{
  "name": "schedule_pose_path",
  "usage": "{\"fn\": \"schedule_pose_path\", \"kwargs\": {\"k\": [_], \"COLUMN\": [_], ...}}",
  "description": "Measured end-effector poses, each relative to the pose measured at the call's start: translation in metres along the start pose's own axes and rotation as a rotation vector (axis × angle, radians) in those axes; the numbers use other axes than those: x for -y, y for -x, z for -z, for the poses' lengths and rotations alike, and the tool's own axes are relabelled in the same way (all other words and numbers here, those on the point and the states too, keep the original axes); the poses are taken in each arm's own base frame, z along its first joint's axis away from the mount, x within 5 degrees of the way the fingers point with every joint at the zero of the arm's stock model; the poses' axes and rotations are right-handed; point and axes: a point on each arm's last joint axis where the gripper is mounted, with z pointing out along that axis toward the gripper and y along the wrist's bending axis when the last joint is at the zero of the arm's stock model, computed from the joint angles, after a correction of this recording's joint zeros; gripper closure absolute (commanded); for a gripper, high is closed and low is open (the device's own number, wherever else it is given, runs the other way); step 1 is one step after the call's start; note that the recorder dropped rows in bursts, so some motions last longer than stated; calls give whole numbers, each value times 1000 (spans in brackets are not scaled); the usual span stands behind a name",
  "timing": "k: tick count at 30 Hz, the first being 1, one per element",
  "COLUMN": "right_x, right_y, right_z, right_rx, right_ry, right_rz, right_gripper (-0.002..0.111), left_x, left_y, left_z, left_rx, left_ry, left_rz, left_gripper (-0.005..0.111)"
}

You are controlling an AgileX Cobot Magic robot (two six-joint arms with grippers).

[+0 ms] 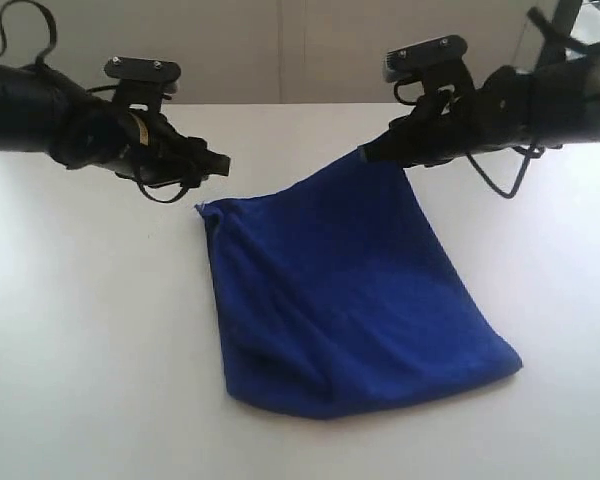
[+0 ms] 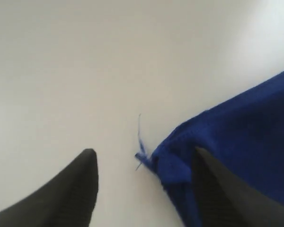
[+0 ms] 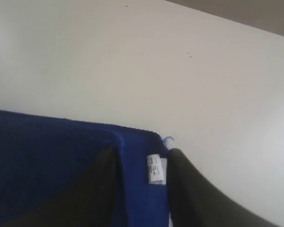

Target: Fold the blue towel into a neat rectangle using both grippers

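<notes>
The white desk (image 1: 80, 350) carries the blue towel (image 1: 350, 300), folded over. My left tool (image 1: 220, 163) is wide apart, just beside one corner. My right tool (image 1: 372, 152) has its fingers (image 3: 194, 189) apart, one on each side of another corner, where a small white label (image 3: 155, 169) sits.

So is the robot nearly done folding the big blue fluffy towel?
Partly. The deep-blue fleecy towel lies doubled over once on the white table. The left gripper is open beside one corner; the other corner sits between the fingers of the right gripper. It is lumpy and lopsided, so straightening and more folding remain.
</notes>
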Motion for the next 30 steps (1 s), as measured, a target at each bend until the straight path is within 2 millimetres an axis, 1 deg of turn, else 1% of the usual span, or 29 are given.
{"fn": "schedule_pose_path", "kwargs": {"k": [3,5,7,9,11,13,16,18,20,25,27,30], "right_x": [-1,-1,0,1,1,1,3,2,1,-4,-6,-9], "right_y": [6,11,15,17,16,12,5,-1,-5,-14,-23,-41], "right_z": [15,21,24,24,21,16,14,15,21,40,45,46], "right_rx": [-27,-10,19,48,53,37,-26,-93,-168,-346,-419,-512], "right_ry": [20,19,12,2,-3,-2,11,31,54,120,141,161], "right_rz": [3,4,4,4,3,1,-2,3,10,19,21,20], "right_gripper": [95,97,97,94,89,87,93,100,107,108,108,108], "left_x": [-5,-6,-6,-4,-1,5,20,29,38,57,64,69], "left_y": [-1,-3,-5,-6,-7,-9,-12,-14,-17,-23,-27,-34], "left_z": [15,21,24,25,25,25,27,28,29,33,32,23], "left_rx": [-77,-120,-153,-168,-182,-190,-203,-208,-216,-244,-250,-276], "left_ry": [50,68,71,61,48,31,-4,-25,-43,-73,-86,-92], "left_rz": [9,31,60,67,49,12,-50,-74,-96,-152,-181,-195], "left_gripper": [73,84,92,98,103,107,107,107,107,107,107,107]}}
